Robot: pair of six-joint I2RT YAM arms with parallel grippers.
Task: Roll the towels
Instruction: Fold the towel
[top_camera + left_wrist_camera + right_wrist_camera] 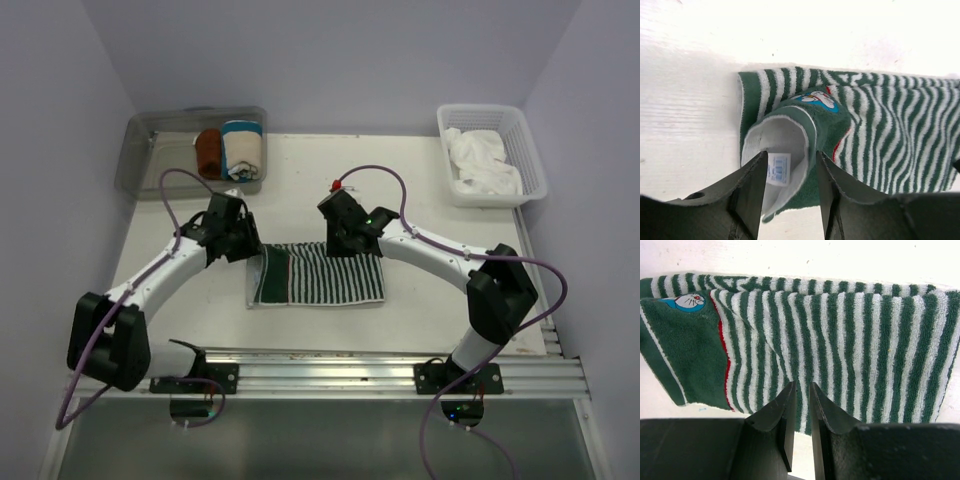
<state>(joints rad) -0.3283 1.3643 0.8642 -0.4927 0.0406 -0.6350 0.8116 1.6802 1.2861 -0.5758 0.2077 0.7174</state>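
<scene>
Currently left gripper [790, 160] stands spread astride the striped towel's [890, 125] folded end; its length runs rightward, right gripper [802, 389] hovering above it.

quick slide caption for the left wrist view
Left gripper, jaws apart, straddling the curled-over end of the striped towel on the white table.

The left arm [160, 268] and the right arm [432, 250] are built from white links joined by bulky black joint housings. A purple cable [172, 195] is looped along each. The left end effector [791, 156] and the right end effector [801, 386] are fitted with dark matte fingers [747, 200]. A red cap [335, 185] is seen at the right wrist.
</scene>
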